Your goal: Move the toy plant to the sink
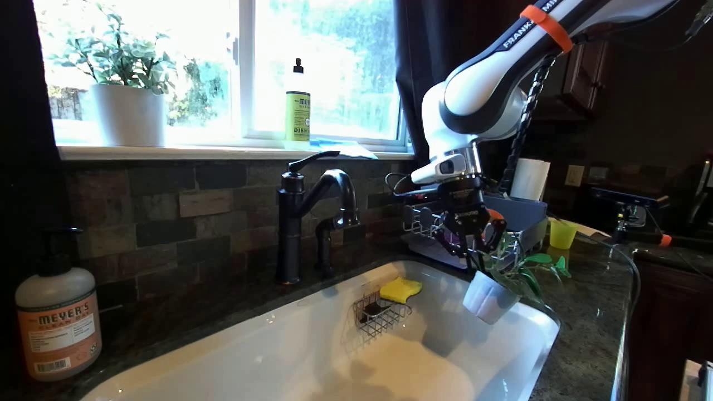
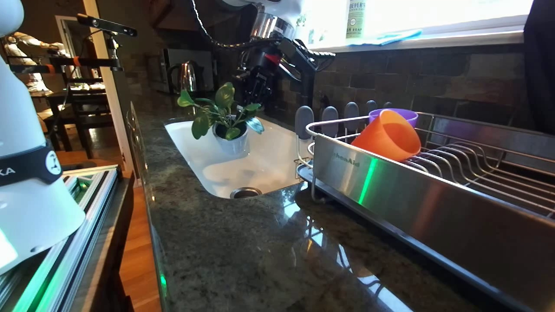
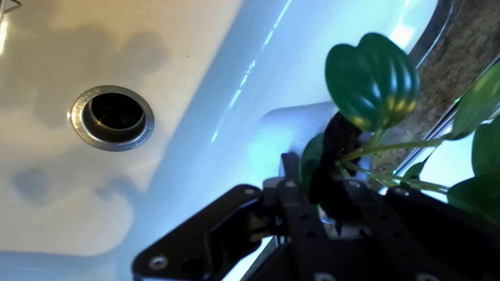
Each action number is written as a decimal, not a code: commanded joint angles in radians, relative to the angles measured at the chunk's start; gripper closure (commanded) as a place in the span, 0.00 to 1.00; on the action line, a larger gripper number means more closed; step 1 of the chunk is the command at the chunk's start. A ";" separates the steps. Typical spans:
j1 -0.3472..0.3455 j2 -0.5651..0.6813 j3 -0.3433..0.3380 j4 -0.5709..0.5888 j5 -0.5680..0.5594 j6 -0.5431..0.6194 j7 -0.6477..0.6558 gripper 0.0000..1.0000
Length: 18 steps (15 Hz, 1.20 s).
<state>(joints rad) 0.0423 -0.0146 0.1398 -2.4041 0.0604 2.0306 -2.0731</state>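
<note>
In an exterior view the toy plant (image 1: 491, 298) hangs above the right part of the sink (image 1: 239, 353), tilted to the right. The gripper (image 1: 474, 260) is clamped on its edge: in the wrist view one finger (image 3: 290, 168) lies along the outside of the white pot (image 3: 281, 125), and the other is on the soil side, partly hidden by a leaf (image 3: 311, 156). More leaves lean out over the edge of the sink and the counter (image 3: 457, 54). The pot is apart from the sink floor; the drain (image 3: 112, 118) is left of it in the wrist view. The robot arm (image 1: 484, 94) reaches down to the plant from above.

On the far side of the sink stands a black faucet (image 1: 288, 234). Right of it, a wire basket (image 1: 384, 320) is at the far wall, with a yellow sponge (image 1: 401, 289) at its top. On the windowsill (image 1: 211, 152) beyond are a larger leafy plant (image 1: 128, 111), at left, and a bottle of dish soap (image 1: 298, 117). A soap bottle (image 1: 58, 323) with an orange label stands near left. A yellow cup (image 1: 562, 234) stands far right. In an exterior view the dish rack (image 2: 347, 158), at right, holds an orange cup (image 2: 390, 136) and a purple cup (image 2: 401, 114).
</note>
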 commanded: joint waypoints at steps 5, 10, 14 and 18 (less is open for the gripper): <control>0.046 0.182 0.007 0.110 -0.085 -0.153 -0.193 0.96; 0.082 0.323 0.021 0.259 -0.275 -0.325 -0.173 0.96; 0.145 0.427 0.032 0.366 -0.442 -0.401 -0.050 0.96; 0.201 0.486 0.041 0.389 -0.541 -0.353 0.159 0.96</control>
<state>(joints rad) 0.2048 0.4187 0.1729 -2.0515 -0.4137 1.6804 -2.0513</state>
